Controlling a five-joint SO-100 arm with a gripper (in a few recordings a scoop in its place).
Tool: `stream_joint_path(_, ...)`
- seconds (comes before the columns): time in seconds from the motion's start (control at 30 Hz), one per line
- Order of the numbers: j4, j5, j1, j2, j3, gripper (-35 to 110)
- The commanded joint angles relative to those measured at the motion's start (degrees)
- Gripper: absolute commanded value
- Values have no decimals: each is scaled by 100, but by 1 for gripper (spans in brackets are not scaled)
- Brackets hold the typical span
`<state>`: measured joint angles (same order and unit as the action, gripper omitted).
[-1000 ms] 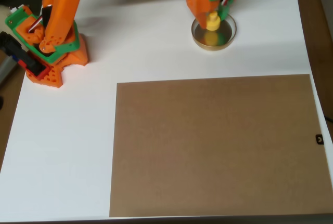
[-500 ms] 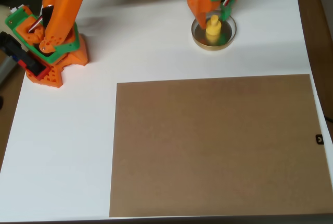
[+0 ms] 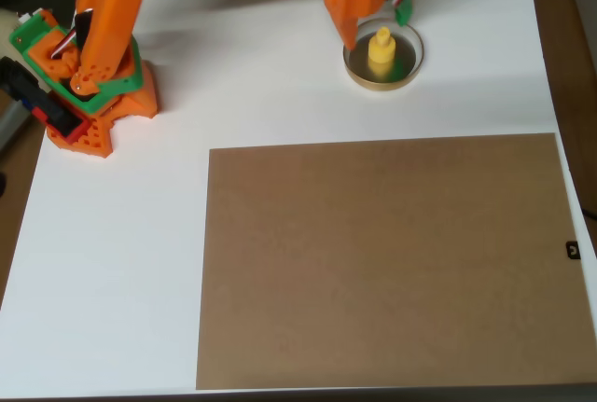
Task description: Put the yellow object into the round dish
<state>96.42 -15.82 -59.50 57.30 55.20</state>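
The yellow object [image 3: 381,52] stands upright inside the round dish [image 3: 383,81], knob up, on the dark glossy inside. The dish with its gold-tan rim sits on the white table near the top right. My orange and green gripper [image 3: 373,20] hovers just behind the dish, open, its fingers apart on either side and clear of the yellow piece. An orange finger [image 3: 343,12] reaches down at the dish's left rim.
A large brown board [image 3: 387,257] covers the lower right of the white table [image 3: 112,262]. The arm's orange base [image 3: 84,94] stands at the left edge. The table's right edge runs close to the dish.
The gripper has let go of the yellow object, which now stands in the dish. The gripper has opened but otherwise hardly moved.
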Motion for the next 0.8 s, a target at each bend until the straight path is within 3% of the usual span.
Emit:
stream_joint_path(0.0,44,-193,-44,1345,589,25)
stream_joint_path(0.33,-237,-404,237,3340,2742,25)
stream_joint_path(0.77,-44,-870,2681,5599,3278,25)
